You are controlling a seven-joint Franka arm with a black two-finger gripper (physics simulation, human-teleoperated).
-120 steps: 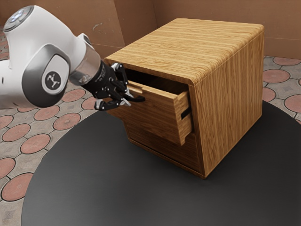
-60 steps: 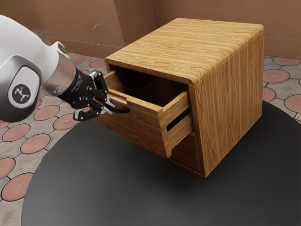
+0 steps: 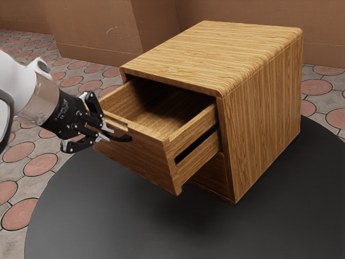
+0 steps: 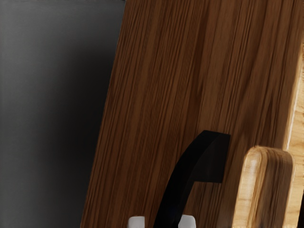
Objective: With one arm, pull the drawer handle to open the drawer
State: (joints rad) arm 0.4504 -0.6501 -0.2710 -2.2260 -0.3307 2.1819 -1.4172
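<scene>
My gripper is closed on the black drawer handle, 1 pale fingertip on each side of it. The drawer juts well out of the wooden cabinet, above the black surface.

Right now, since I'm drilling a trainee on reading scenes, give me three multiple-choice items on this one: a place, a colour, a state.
1. Where is the gripper relative to the cabinet?
A) at the handle of its upper drawer
B) on its top
C) behind it

2. What colour is the table top?
A) white
B) black
C) green

3. How is the upper drawer?
A) shut flush
B) pulled well out
C) lying on the floor

Answers:
1 A, it sits at the drawer front by the handle.
2 B, the round top is black.
3 B, the drawer's box juts out of the cabinet.
</scene>
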